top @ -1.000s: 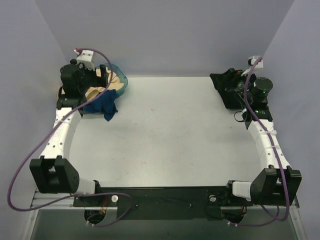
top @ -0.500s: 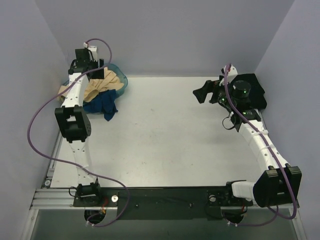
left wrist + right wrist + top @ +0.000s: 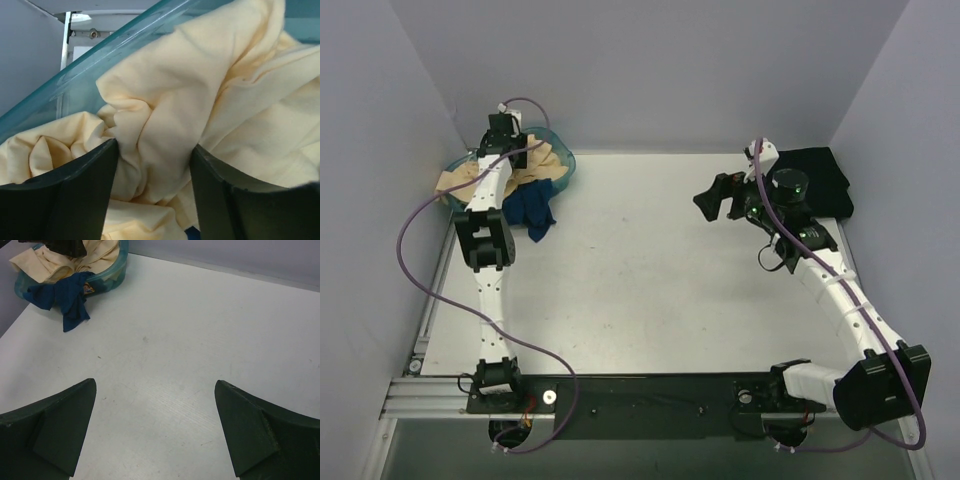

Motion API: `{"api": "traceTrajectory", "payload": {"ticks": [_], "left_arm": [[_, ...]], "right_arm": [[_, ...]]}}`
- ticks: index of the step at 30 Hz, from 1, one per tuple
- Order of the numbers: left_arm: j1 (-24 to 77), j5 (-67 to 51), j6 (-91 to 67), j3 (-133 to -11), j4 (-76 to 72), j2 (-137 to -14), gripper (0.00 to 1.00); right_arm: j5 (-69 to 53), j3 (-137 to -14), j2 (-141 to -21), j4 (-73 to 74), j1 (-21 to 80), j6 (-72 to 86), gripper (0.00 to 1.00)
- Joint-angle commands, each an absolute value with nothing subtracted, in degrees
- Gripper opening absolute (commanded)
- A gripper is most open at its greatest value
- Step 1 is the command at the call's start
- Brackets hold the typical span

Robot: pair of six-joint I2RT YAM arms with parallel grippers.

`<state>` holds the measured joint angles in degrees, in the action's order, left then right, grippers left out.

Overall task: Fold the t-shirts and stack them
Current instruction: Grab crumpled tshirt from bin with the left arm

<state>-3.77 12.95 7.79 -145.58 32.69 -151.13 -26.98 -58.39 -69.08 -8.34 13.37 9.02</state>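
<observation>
Handover: my right gripper (image 3: 155,385), spread and empty, now clears the black shirt (image 3: 820,170); my left gripper (image 3: 152,150) now sits in the basin (image 3: 100,55), spread astride the yellow shirt (image 3: 165,100), ready to pinch.

Your overhead view is lit evenly and diffusely. The white table (image 3: 640,270) is bright with no hot spots, and the shadows beside the arms (image 3: 840,295) are faint and soft-edged. The black t-shirt (image 3: 825,178) at upper right reads as a flat dark patch with its folds lost. In your left wrist view the pale yellow t-shirt (image 3: 200,100) is sharp and warmly lit, while the teal basin rim (image 3: 90,70) looks soft with a pale sheen. In your right wrist view the dark fingers (image 3: 55,430) in the lower corners are slightly blurred.
</observation>
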Motion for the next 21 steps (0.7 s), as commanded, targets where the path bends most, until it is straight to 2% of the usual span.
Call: {"api": "traceTrajectory", "payload": {"ticks": [1, 3, 6, 14, 21], "left_arm": [[-4.4, 15.0, 10.1, -148.9, 31.6, -152.0, 0.43], [-4.6, 13.9, 10.2, -148.8, 31.5, -151.3, 0.00], [-4.7, 10.9, 10.0, -148.7, 30.2, -148.0, 0.00], [-5.1, 1.1, 7.9, -149.5, 28.6, -129.0, 0.00], [-5.2, -4.0, 6.6, -163.3, 31.7, -120.2, 0.00]], "right_arm": [[-25.0, -61.2, -67.1, -8.5, 14.8, 7.8, 1.00], [-25.0, -62.0, -67.6, -8.3, 15.2, 7.8, 1.00], [-25.0, -63.0, -68.1, -7.7, 15.9, 7.2, 1.00], [-24.8, -65.0, -68.5, -8.2, 17.7, 5.9, 1.00], [-26.6, -68.2, -69.6, -8.6, 18.7, 5.4, 1.00]]}}
